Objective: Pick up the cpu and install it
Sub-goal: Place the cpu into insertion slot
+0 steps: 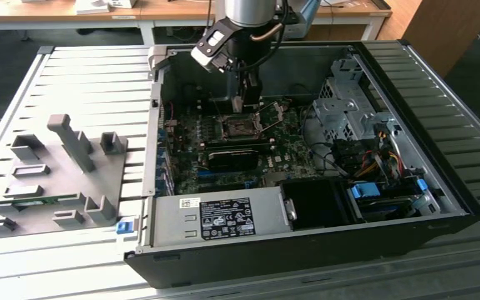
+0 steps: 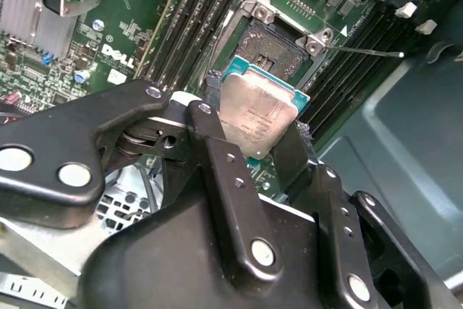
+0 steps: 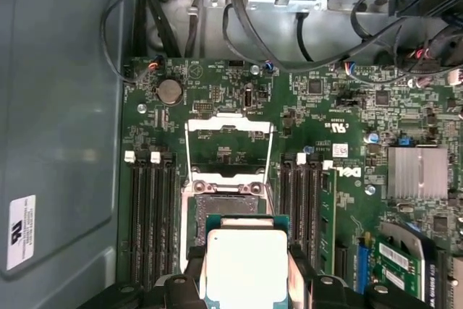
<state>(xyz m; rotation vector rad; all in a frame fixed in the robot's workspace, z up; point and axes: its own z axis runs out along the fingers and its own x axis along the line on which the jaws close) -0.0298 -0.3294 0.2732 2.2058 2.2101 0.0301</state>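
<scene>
The end effector (image 2: 255,122) is still wide open, with its grip on the cpu (image 2: 253,110). Its two black fingers (image 2: 217,150) press on opposite edges of the chip, so the silver metal lid is left clear between them. In the first wrist view the cpu (image 3: 244,262) hangs in this grip above the motherboard (image 3: 325,106), near the open socket (image 3: 221,193) but not seated in it. The socket's retention frame (image 3: 228,146) is swung up and out of the way.

The chip looks light, thin and quite stiff, so it should neither sag nor bend in the grip. The smooth lid is probably slippery, and the underside contacts and the socket's pins are likely delicate. The edges of the green substrate are therefore the safest place to hold it, as the fingers do here, with modest force and the chip kept level.

Memory slots (image 3: 152,215) flank the socket on both sides. In the exterior view the end effector (image 1: 247,106) is lowered into the open computer case (image 1: 307,250), over the socket (image 1: 242,128). A grey tray (image 1: 98,187) lies on the slatted worktop (image 1: 82,81), to the exterior view's left of the case.
</scene>
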